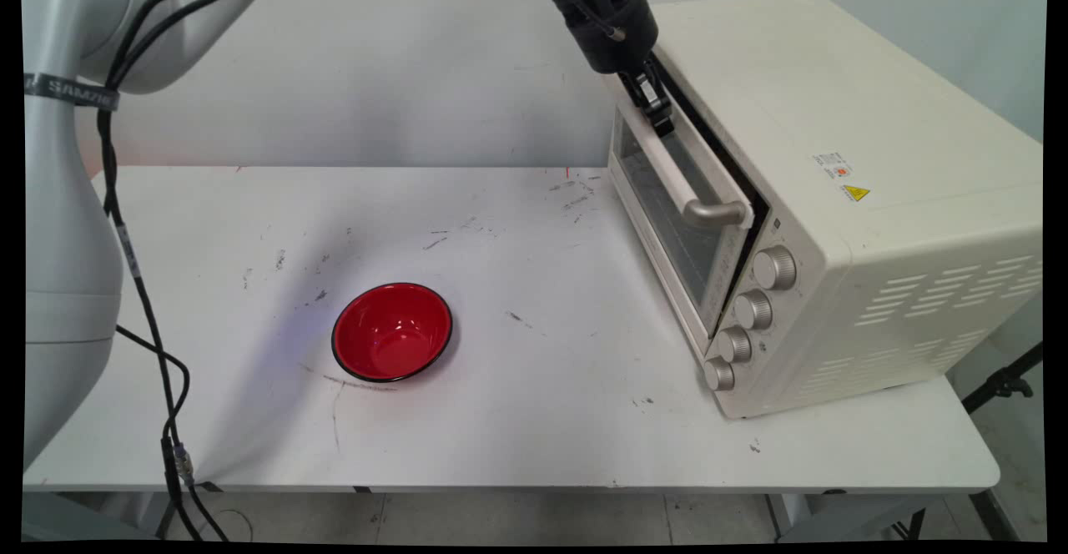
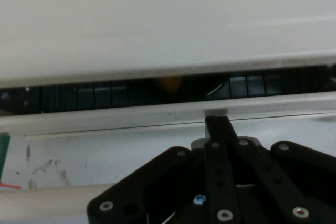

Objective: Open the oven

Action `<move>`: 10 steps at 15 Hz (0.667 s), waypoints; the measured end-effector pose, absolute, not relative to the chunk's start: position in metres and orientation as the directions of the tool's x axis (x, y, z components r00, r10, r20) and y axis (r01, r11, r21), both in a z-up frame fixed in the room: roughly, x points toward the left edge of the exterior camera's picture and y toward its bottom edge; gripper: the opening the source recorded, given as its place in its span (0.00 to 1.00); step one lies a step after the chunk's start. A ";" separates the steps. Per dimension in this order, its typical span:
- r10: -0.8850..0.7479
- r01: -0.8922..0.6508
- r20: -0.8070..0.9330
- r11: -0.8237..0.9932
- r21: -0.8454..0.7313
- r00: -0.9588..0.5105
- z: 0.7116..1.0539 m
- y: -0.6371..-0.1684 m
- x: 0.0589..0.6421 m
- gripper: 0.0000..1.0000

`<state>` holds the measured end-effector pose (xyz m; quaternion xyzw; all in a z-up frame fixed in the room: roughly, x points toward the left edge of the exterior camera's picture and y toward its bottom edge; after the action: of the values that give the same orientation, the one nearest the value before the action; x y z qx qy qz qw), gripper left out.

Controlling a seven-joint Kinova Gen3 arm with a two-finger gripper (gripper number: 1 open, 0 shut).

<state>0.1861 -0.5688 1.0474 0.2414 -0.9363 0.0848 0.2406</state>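
Gripper (image 1: 662, 124) upper centre, fingers pressed together against top edge of oven door (image 1: 680, 203), door slightly ajar. Oven (image 1: 834, 195) fills right: heavy, rigid. Door has stiff handle (image 1: 697, 191). Red bowl (image 1: 392, 331) lower centre.

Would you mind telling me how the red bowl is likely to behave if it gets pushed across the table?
The red bowl looks glossy and rigid, so it would probably slide rather than bend. It sits upright and wide on the white table, so tipping seems unlikely. It appears empty, hence probably light.
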 end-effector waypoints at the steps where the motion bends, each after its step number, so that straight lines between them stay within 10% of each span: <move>1: -0.409 -0.491 0.490 0.870 -0.045 -0.770 1.048 -0.567 0.188 0.00; 10: -0.381 -0.469 0.520 0.882 -0.043 -0.764 1.055 -0.536 0.227 0.00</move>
<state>0.2275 -0.5359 1.0549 0.2272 -0.9354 0.0855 0.2572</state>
